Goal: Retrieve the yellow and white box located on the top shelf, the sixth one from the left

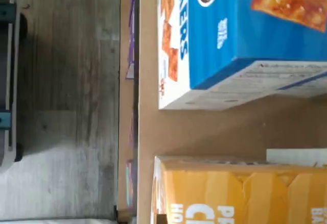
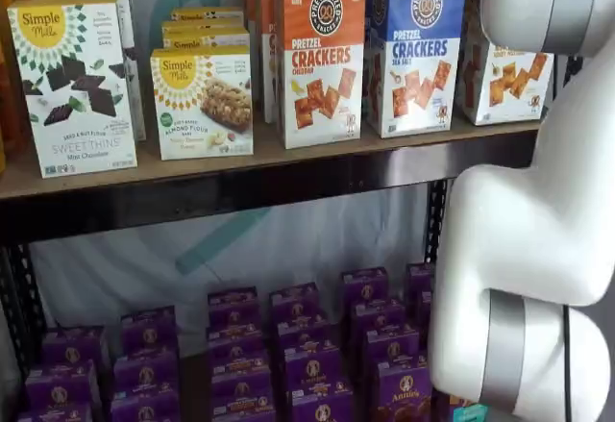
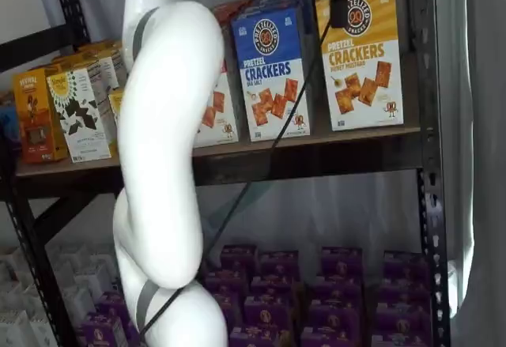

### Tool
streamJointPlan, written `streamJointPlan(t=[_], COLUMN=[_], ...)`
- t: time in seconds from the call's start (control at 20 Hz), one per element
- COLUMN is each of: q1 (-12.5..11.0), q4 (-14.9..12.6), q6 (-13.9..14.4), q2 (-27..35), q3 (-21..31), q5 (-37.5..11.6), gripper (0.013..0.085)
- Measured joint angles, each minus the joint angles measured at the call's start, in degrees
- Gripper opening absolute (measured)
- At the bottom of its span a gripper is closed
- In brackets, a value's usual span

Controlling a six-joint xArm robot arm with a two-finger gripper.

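Up on the top shelf [image 3: 316, 153], the yellow and white box [image 3: 360, 62] stood upright at the right-hand end of the row, just beside the blue cracker box [image 3: 273, 74], its base on the tan board. In a shelf view my gripper [image 3: 338, 3] hung from the upper edge in front of that box's top left corner, black fingers drawn together with no gap showing. Closed, then, but whether they pinched the carton I could not tell. My cable [image 3: 269, 149] slanted down across the shelf front, and my white arm [image 3: 166, 149] covered the middle boxes. From the wrist camera, the blue box and a yellow-orange carton [image 1: 230, 193] lay apart with bare board between. Below, purple boxes [image 3: 316, 292] crowded the lower level.
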Motion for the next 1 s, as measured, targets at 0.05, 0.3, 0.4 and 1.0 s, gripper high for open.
streamJointPlan(t=[0.05, 0.3, 0.4, 1.0], q1=[-0.1, -0.7, -1.1, -3.7], q4=[-0.1, -0.2, -0.2, -1.3], q6=[-0.1, -0.7, -1.1, -4.7], q2=[-0.4, -2.8, -5.8, -20.0], q3=[0.3, 2.4, 5.9, 23.1], q5=[0.1, 1.5, 1.0, -1.7], gripper=[0.057, 0.057, 0.057, 0.057])
